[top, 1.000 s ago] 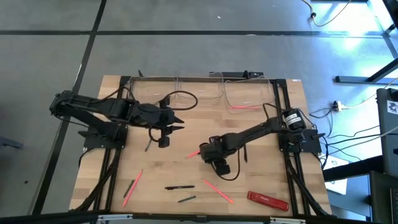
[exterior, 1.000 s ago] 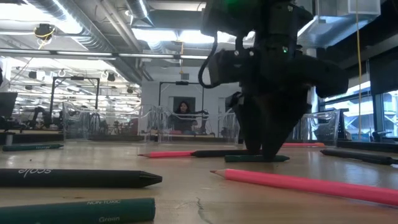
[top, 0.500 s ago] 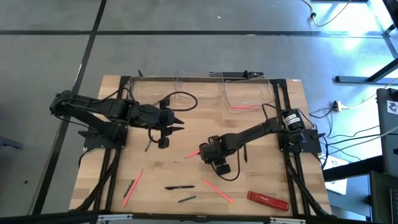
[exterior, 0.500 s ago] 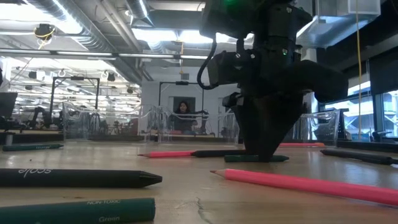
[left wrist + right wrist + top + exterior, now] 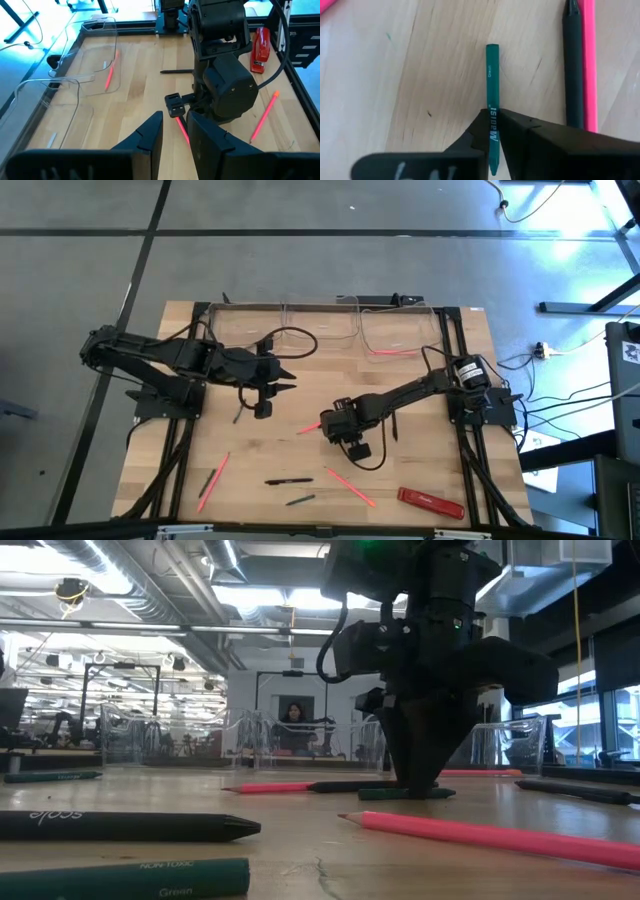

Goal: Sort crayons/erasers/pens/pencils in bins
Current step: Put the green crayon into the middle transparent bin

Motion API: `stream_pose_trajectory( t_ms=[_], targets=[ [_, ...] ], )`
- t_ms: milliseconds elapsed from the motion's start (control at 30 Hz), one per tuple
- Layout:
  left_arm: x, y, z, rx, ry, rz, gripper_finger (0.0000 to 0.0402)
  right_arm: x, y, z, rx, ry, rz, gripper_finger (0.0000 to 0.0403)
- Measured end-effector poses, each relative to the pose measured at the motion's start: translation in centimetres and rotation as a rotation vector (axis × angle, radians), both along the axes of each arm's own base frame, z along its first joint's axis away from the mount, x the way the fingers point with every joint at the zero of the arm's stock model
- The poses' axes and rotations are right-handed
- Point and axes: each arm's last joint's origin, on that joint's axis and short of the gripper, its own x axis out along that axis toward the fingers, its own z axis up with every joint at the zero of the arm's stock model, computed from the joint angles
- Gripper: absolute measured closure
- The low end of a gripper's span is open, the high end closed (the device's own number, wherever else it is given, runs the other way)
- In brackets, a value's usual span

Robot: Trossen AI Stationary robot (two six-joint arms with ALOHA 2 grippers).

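Note:
My right gripper [image 5: 327, 425] stands at mid-table, pointing down, shut on a dark green crayon [image 5: 491, 75] that lies on the wood; the low view [image 5: 405, 794] shows the crayon under it. A black pencil [image 5: 573, 60] and a pink crayon [image 5: 590, 60] lie beside each other close by. My left gripper [image 5: 280, 375] hovers open and empty left of centre. Three clear bins [image 5: 250, 330] [image 5: 320, 330] [image 5: 400, 335] stand along the far edge; the right one holds a pink crayon [image 5: 392, 351]. My right gripper pinches the green crayon's shaft [image 5: 490, 102] between its two fingers, a little past the middle toward the pointed end. The fingers come from above, pointing down, and lie across the crayon. The crayon lies level on the table.
Loose sticks lie toward the near edge: pink crayons [image 5: 212, 480] [image 5: 350, 486], a black pen [image 5: 288, 480], a small green crayon [image 5: 300, 500]. A red stapler [image 5: 432, 502] lies near right. A black pencil [image 5: 393, 425] lies by the right arm. Black frame rails [image 5: 180, 460] run along both sides.
My right gripper stays down over the green crayon, which has shifted slightly on the table beneath it. My left arm has kept still.

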Motion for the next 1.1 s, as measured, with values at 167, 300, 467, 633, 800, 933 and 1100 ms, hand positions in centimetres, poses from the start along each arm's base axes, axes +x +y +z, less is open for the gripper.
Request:
stream_pose_trajectory(
  t_ms=[167, 300, 467, 633, 800, 933, 1100],
  targets=[
    [0.0, 0.0, 0.0, 0.0, 0.0, 0.0, 0.0318, 0.2, -0.1, 0.4, 0.011, 0.005, -0.004, 0.0363],
    [0.0, 0.0, 0.0, 0.0, 0.0, 0.0, 0.0318, 0.7, -0.6, 1.1, 0.04, 0.021, -0.014, 0.037],
    [0.0, 0.0, 0.0, -0.001, -0.001, 0.0, 0.0318, 1.7, -1.6, 3.3, 0.103, 0.025, -0.035, 0.0368],
    [-0.2, 0.0, 0.2, -0.002, -0.009, 0.0, 0.0318, 2.7, -3.1, 5.7, 0.099, 0.006, -0.043, 0.0365],
    [-1.2, 0.0, 0.9, -0.001, -0.039, -0.009, 0.0318, 3.6, -5.8, 9.0, 0.089, -0.009, -0.063, 0.0364],
    [-2.5, 0.1, 1.7, 0.019, -0.069, 0.017, 0.0318, 4.3, -8.6, 11.9, 0.028, -0.068, -0.069, 0.0364],
    [-3.9, 0.4, 1.9, 0.04, -0.04, 0.049, 0.0318, 4.7, -13.2, 15.4, -0.104, -0.167, -0.097, 0.0364]
  ],
)
